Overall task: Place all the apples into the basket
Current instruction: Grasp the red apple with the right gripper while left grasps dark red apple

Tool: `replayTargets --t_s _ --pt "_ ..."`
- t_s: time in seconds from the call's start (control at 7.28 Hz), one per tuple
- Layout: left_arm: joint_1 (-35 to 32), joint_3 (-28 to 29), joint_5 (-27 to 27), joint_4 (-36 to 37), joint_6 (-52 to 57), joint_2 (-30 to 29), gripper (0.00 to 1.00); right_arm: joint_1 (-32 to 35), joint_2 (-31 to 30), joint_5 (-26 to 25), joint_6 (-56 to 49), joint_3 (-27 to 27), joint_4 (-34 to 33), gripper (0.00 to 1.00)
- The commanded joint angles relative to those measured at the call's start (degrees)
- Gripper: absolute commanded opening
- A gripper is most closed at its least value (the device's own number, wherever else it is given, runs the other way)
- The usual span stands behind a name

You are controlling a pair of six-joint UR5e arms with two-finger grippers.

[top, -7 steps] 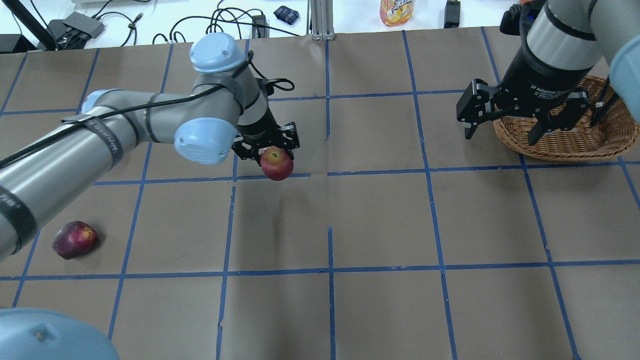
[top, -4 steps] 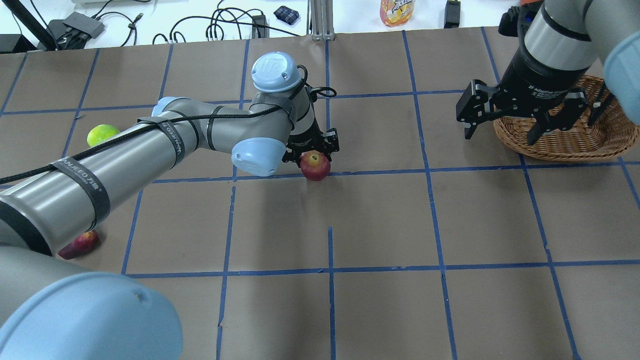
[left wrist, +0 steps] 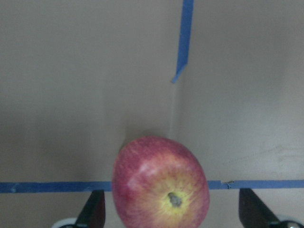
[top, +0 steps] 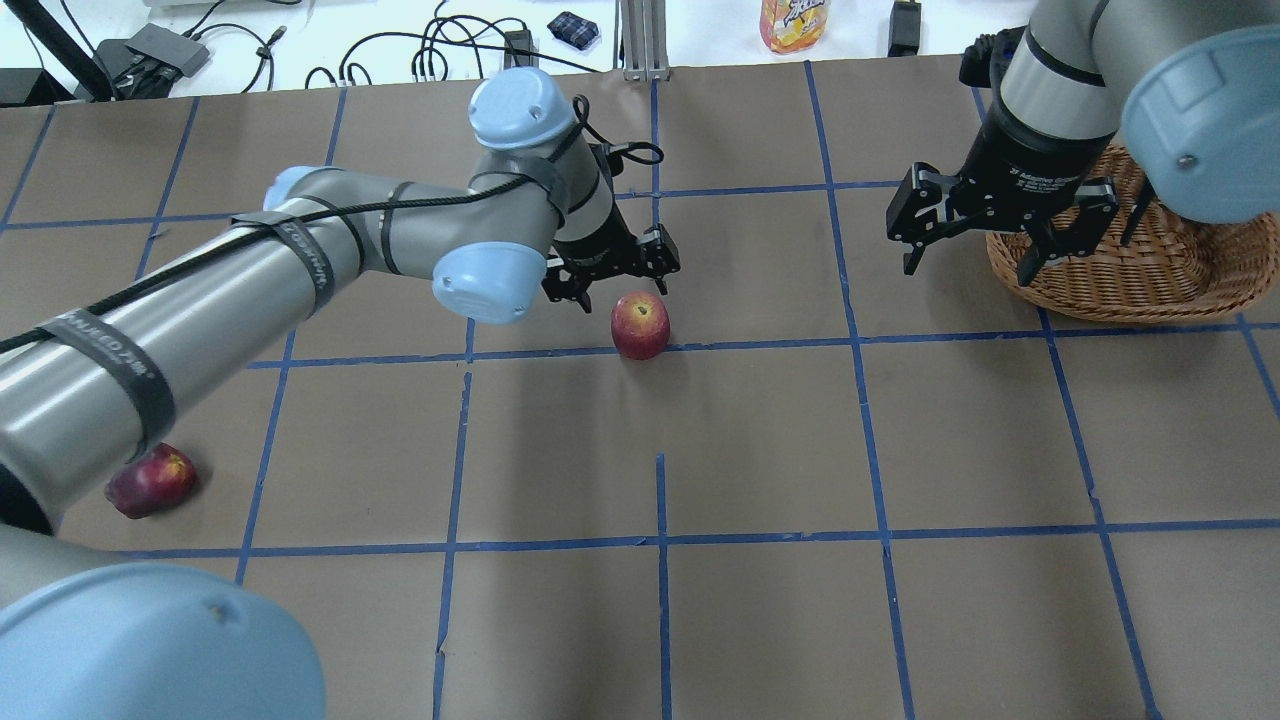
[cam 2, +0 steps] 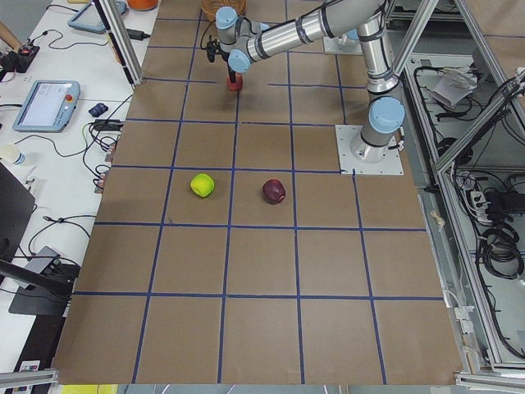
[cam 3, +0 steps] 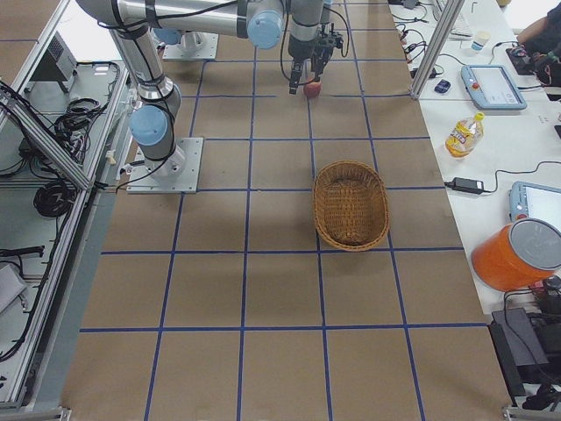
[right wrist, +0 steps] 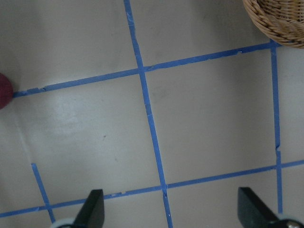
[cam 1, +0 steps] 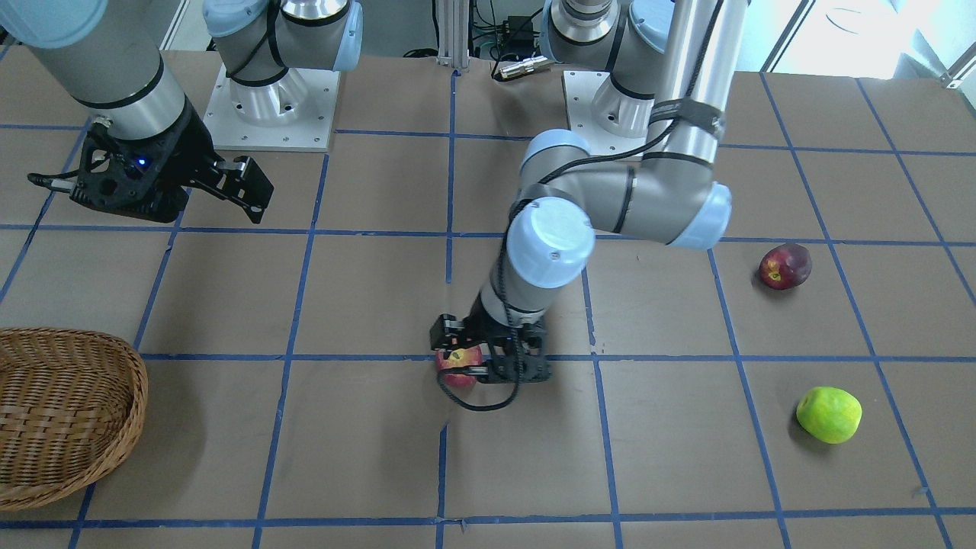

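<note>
We see left end effector (top: 612,281) spread wide above round red-yellow apple (top: 640,325) on brown worktop (top: 760,430) | right end effector (top: 968,258) wide beside wicker basket (top: 1150,290)

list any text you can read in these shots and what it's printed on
"ANJEED": white letters on a black strap round the left arm; the first letter is unclear and the characters after it are unreadable.
"2F Adaptive": white print on the black body of the right gripper; the rest is cut off.
Orange bottle: label too blurred to read.
Tablet: screen too small to read.
</note>
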Motion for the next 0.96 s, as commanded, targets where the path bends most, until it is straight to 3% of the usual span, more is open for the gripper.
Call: replayTargets --t_s 0.0,0.14,0.27,0.41,0.69,0.82 --pt "13.93 -1.4 6.18 -10.67 26.78 7.14 1.0 3.42 3.86 2.64 4.89 -0.45 -4.9 1.0" --pt "19.74 -3.68 13.89 -12.18 38.86 9.43 1.0 7.44 6.05 2.74 9.71 -0.37 -8.31 1.0" --pt "24.58 -5.96 17.36 -12.37 45.07 11.45 1.0 11.57 9.9 2.75 14.72 -0.45 -15.13 1.0" --pt "29.42 -9.12 17.31 -11.94 52.7 12.95 1.0 15.71 13.51 2.83 21.04 -0.63 -20.24 1.0" --pt "36.82 -16.32 17.39 -10.52 72.18 16.99 1.0 18.9 18.18 3.18 26.61 -2.11 -21.96 1.0" --pt "39.02 -20.1 17.74 -9.57 80.99 19.53 1.0 19.26 21.25 7.45 29.94 -3.52 -22.05 1.0"
